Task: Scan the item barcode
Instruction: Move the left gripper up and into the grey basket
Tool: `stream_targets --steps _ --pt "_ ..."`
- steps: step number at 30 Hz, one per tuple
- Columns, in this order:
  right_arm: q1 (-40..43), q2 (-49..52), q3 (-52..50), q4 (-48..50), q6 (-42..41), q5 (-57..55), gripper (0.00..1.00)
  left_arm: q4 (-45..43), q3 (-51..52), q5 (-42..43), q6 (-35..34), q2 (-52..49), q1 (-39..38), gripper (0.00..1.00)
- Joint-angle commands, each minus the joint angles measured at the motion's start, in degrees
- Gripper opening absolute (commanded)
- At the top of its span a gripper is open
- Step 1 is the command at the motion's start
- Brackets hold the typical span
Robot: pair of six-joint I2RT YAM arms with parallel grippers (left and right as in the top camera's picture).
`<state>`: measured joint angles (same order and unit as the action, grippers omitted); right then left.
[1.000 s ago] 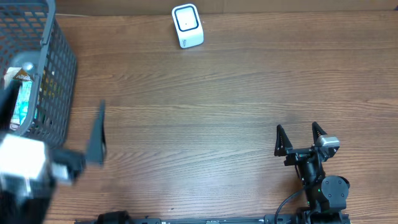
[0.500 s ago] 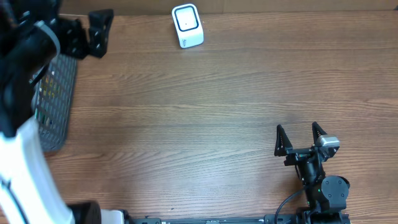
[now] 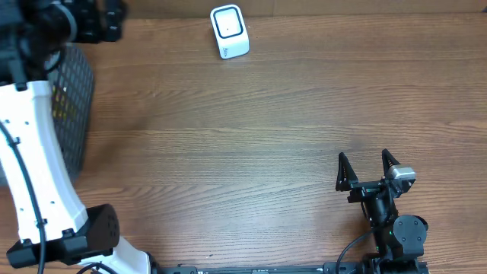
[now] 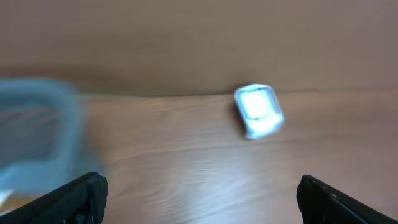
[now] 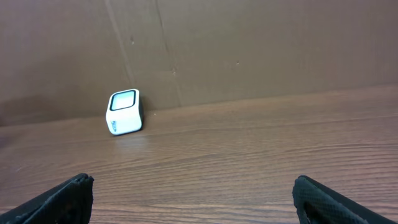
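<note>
Two grippers: both spread wide, nothing in either one.
left gripper [image 3: 112, 15]: up over the far edge of the basket [image 3: 76, 91]; its wrist view is pretty blurry.
scanner [image 3: 229, 31]: on the table ahead of the left gripper, a bit right of centre; far ahead-left of the right gripper [image 3: 364, 156].
item: just yellowish bits through the basket mesh, can't make out a barcode.
</note>
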<state>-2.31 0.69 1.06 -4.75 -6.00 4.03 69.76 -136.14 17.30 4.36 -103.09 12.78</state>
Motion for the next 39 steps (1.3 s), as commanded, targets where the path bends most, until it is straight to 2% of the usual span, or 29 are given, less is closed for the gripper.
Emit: stream_targets --steps 1,6,15,17,21,39 --pt "-0.3 -0.1 -0.6 0.3 -0.2 -0.5 1.0 0.3 -0.9 -11.1 -3.1 0.8 5.3 1.0" --pt "-0.3 -0.1 -0.6 0.3 -0.2 -0.5 1.0 2.8 -0.9 -17.7 -3.1 0.0 11.3 1.0" --pt "-0.3 -0.1 -0.6 0.3 -0.2 -0.5 1.0 7.6 -0.9 -17.3 -2.8 -6.8 17.8 0.99" --pt "-0.3 -0.1 -0.6 0.3 -0.2 -0.5 1.0 8.0 -0.9 -14.7 -2.6 -9.7 18.9 1.0" --pt "-0.3 -0.1 -0.6 0.3 -0.2 -0.5 1.0 8.3 -0.9 -11.2 -0.6 -13.2 20.3 1.0" --pt "-0.3 -0.1 -0.6 0.3 -0.2 -0.5 1.0 9.2 -0.9 -11.2 2.0 -25.0 22.1 1.0"
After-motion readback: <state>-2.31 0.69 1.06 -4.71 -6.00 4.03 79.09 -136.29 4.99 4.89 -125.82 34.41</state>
